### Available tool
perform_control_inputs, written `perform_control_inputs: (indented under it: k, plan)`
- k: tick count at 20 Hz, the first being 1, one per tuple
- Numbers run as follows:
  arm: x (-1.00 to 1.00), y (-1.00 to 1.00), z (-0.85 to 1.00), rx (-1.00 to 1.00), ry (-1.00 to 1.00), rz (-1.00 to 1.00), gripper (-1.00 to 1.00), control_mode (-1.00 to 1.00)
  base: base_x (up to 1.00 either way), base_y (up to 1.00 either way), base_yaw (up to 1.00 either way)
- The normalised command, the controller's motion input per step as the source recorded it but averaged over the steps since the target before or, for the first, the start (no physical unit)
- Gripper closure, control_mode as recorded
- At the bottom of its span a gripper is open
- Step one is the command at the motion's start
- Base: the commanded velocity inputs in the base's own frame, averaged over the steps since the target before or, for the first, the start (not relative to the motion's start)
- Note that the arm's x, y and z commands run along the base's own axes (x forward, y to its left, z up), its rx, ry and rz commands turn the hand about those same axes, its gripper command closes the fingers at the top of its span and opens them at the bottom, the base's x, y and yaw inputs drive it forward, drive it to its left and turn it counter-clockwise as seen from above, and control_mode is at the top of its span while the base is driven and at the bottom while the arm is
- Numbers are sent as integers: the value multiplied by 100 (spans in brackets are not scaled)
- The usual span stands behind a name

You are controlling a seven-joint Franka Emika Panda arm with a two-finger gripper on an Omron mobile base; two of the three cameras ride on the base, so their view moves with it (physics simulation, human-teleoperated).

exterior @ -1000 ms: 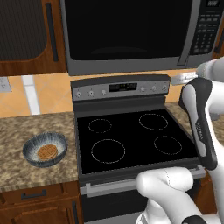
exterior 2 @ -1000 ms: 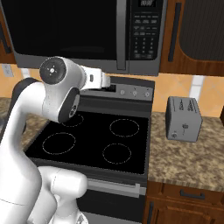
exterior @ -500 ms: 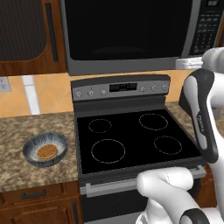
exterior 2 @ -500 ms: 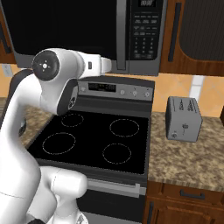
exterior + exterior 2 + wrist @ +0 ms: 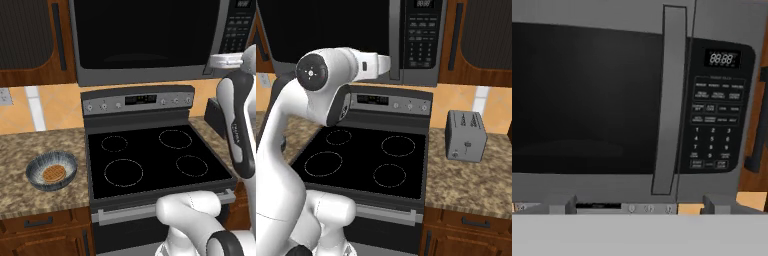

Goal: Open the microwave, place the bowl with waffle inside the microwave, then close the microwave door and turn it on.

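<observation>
Arm pose: the white arm is rising from the base and bending at a raised elbow, its forearm reaching level toward the microwave (image 5: 145, 40); in the right base view the wrist end is lying just in front of the lower right part of the microwave door (image 5: 326, 30).
Gripper (image 5: 639, 204): its two grey finger tips (image 5: 571, 204) are showing at the bottom of the hand view, set wide apart with the stove's control strip between them, so the claw is standing spread and holding nothing.
Aim: the hand camera is facing the microwave front squarely, with the vertical grey handle (image 5: 668, 100) running down near the middle.
Microwave door: it is sitting closed, its dark glass glossy.
Writing: the display (image 5: 722, 59) at the top of the button panel (image 5: 714, 125) is showing pale digits that look like 88:88; the key labels below are too blurred to read, though a number pad is visible.
Bowl (image 5: 51, 170): it is resting on the granite counter (image 5: 25, 150) left of the stove top (image 5: 152, 157), well apart from the arm.
Waffle (image 5: 52, 173): it is lying flat in the bowl's bottom.
Toaster (image 5: 466, 135): it is standing on the counter right of the stove.
</observation>
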Motion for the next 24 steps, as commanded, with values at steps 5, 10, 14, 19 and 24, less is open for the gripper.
perform_control_inputs:
  k: [5, 10, 14, 19, 24]
  plan:
    - [6, -32, 0, 0, -19, 0, -100, -100, 0, 0, 0]
    - [24, -15, 1, 0, -12, 0, -100, -100, 0, 0, 0]
    - [37, -13, 1, 0, -6, 0, -100, -100, 0, 0, 0]
    - [30, -11, 12, 1, 0, 0, -100, -100, 0, 0, 0]
    - [36, 0, 10, 0, 0, 0, -100, -100, 0, 0, 0]
